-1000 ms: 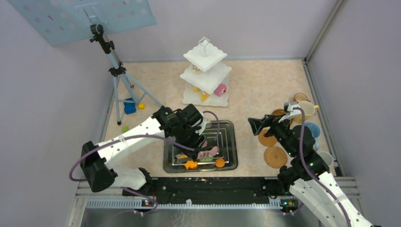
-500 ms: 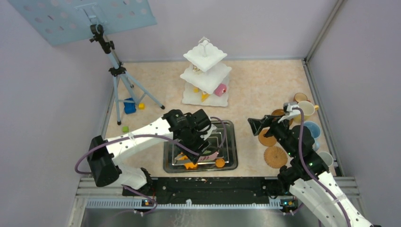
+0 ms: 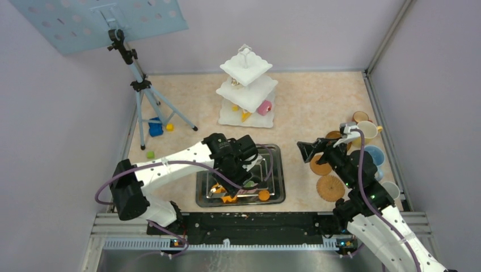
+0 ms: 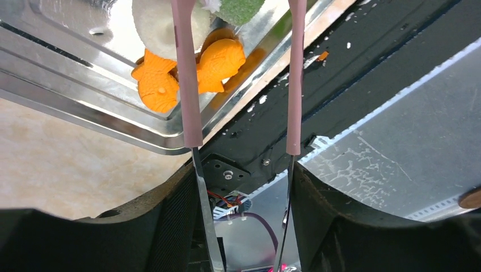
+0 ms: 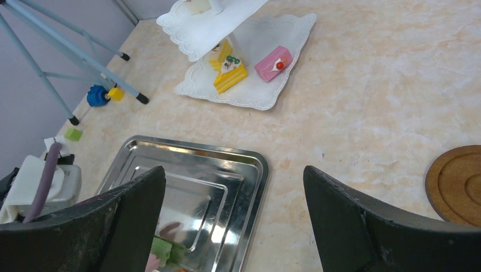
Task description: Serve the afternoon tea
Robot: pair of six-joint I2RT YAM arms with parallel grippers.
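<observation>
My left gripper is partly open around the pink tongs and holds them over the near edge of the steel tray. The tong arms are spread; the left arm lies across two orange fish pastries, with a cream pastry and a green one just beyond. The white three-tier stand carries a pink cake and a yellow one on its bottom tier. My right gripper is open and empty, above the table between the tray and the coasters.
Mugs cluster by the right wall beside a second coaster. A tripod with a perforated board stands at the back left, small blocks at its feet. The black table rail runs along the tray's near side.
My left gripper has turned a little, keeping the tongs over the pastries in the tray. The right arm has not moved.
</observation>
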